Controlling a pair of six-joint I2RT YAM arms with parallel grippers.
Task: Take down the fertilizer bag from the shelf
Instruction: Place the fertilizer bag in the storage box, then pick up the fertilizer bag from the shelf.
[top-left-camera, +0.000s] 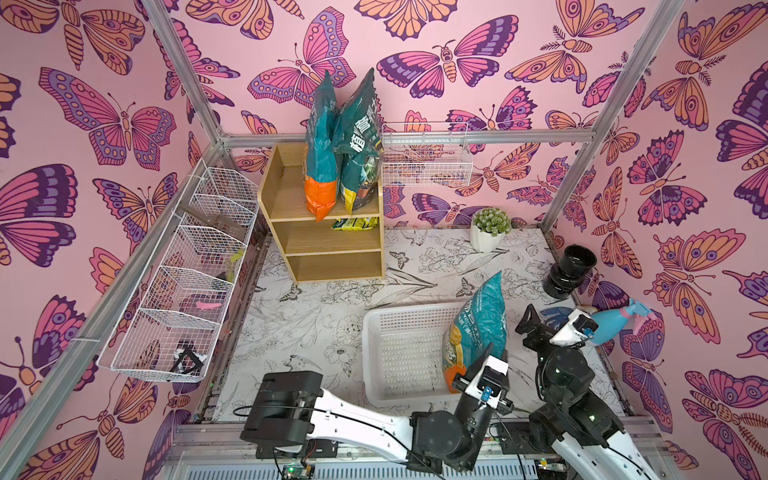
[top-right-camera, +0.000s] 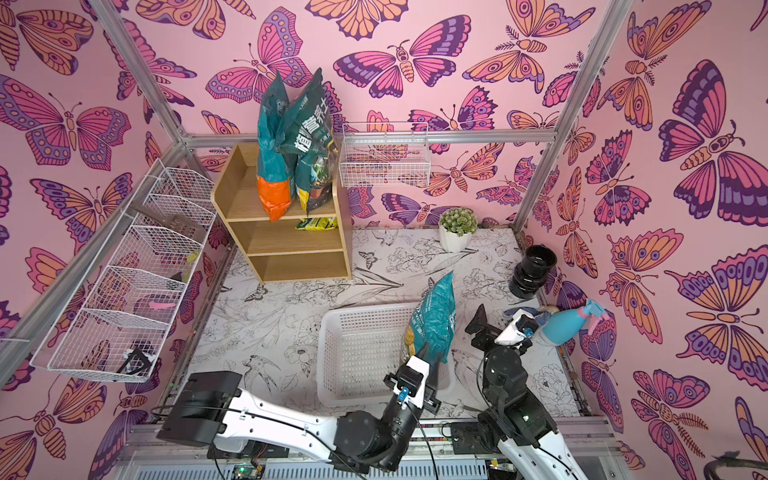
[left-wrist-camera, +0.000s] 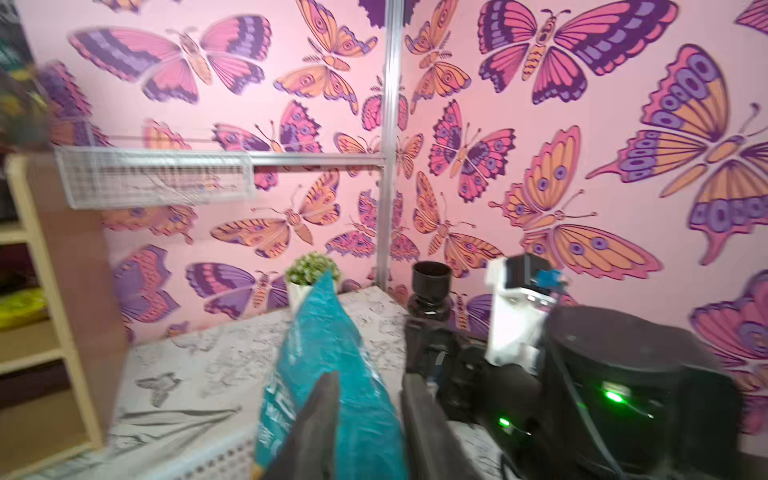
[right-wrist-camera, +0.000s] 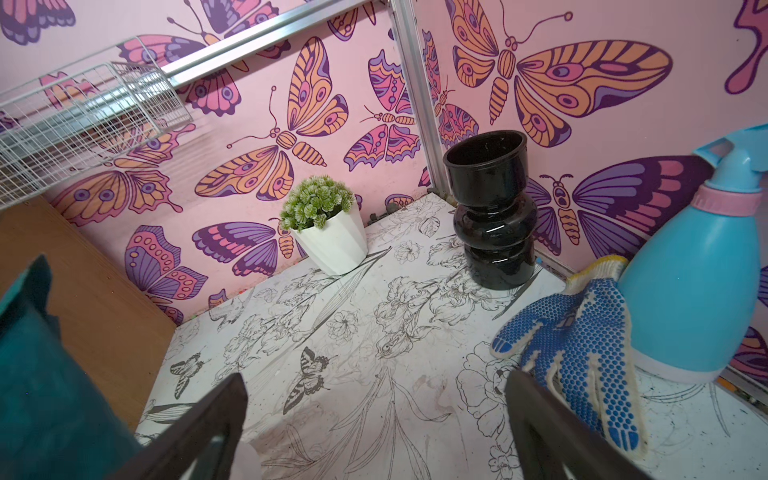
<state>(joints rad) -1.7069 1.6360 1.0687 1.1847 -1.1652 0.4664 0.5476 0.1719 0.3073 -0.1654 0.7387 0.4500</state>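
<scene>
From where I stand, the fertilizer bag (top-left-camera: 484, 316) is off the shelf (top-left-camera: 328, 241). It stands on end in the white plastic basket (top-left-camera: 395, 316) on the surface (top-left-camera: 316, 316), at the basket's side nearest the right arm and tipped a little against that rim. The left gripper (left-wrist-camera: 370, 380) is at its lower front edge. In the left wrist view the fingers (left-wrist-camera: 320, 415) sit close together with teal plastic beyond the gap, and I take them to be clear of the bag, though that view is blurred. The right gripper (right-wrist-camera: 376, 376) hangs apart from it, spread wide and holding nothing.

The step looks like backing away from the bag in the basket. I'd want its base flat on the basket floor now that the fingers have let go. It is tall and looks ready to flop over the rim. Better to back straight out so nothing drags the plastic.

The bag is crinkly teal plastic tapering to a sealed, pointed top, with pale lettering down its face and an orange-and-yellow band at the bottom. A similar teal bag (top-left-camera: 320, 145) stands on the shelf's top tier beside a dark green one (top-left-camera: 359, 149).
</scene>
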